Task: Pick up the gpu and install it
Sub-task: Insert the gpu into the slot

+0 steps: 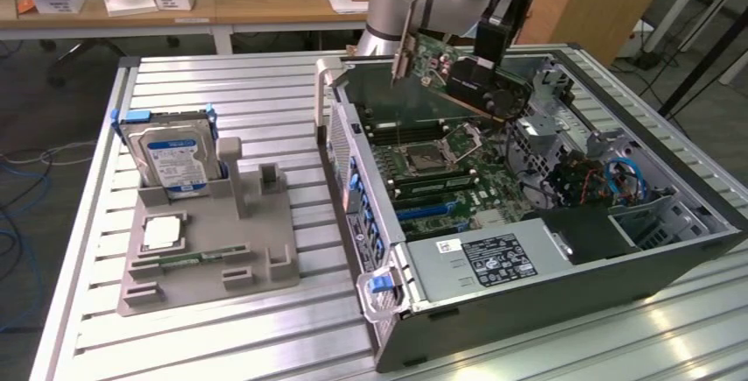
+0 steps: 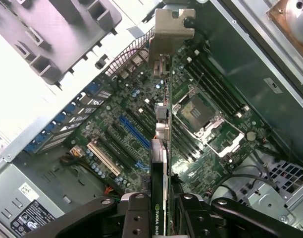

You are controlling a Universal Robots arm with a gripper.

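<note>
One pincer (image 2: 164,204) clenched on gpu (image 2: 160,158), label apparently reading NVIDIA QUAD, above motherboard (image 2: 117,134)

The gpu (image 1: 463,69), upper centre of the exterior view: green board, black cooler. Left, the hard drive (image 1: 173,160): silver, blue-and-white label. The motherboard (image 2: 141,101): dark green, one blue slot, another seemingly cream.

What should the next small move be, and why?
Probably rotate the gpu into line with the blue slot before descending: the gripper holds it tilted above the open computer case, and in the wrist view its edge runs at an angle to that slot.
</note>
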